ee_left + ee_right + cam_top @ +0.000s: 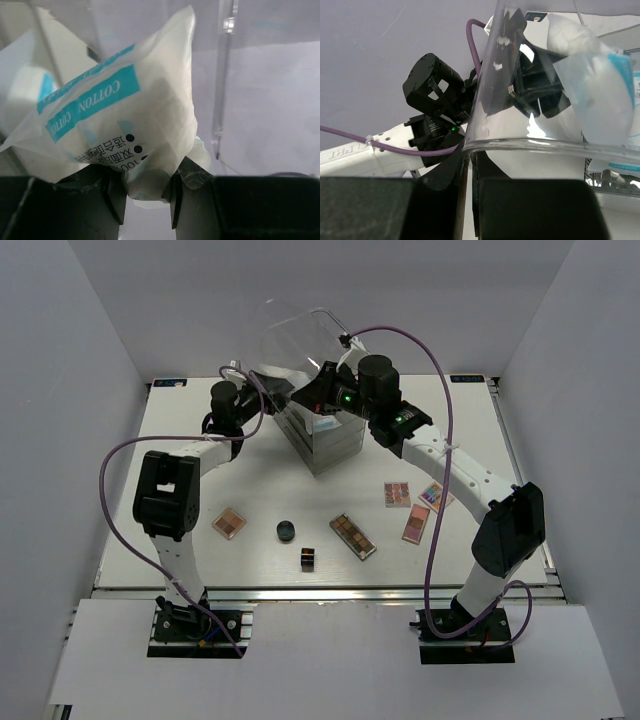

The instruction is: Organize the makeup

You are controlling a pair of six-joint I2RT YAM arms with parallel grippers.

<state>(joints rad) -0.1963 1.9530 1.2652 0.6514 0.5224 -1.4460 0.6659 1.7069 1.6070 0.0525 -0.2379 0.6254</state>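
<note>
The makeup lies mostly loose on the table, on the 6 o'clock side of the clear drawer box. A square brown palette sits at 7 o'clock, with a round black jar and a tiny dark cube nearer 6. A long brown palette lies just beside them, and a cluster of pink and multicolour palettes sits at 4 o'clock

One piece is in hand. The left gripper is pinched narrow on one end of a white cotton packet, held up against the box's clear walls. The right gripper is closed tight on the edge of the clear lid, which stands tipped up and back toward 12 o'clock

The step looks like loading the packet into the top compartment with the lid propped. Next, the left arm should open its jaws and let the packet go right where it is. The lid has to stay up meanwhile. Being soft, the packet may snag on the rim or spring back out. Whether a second packet already lies inside I cannot tell. The flat pieces on the table remain to be put away
</note>
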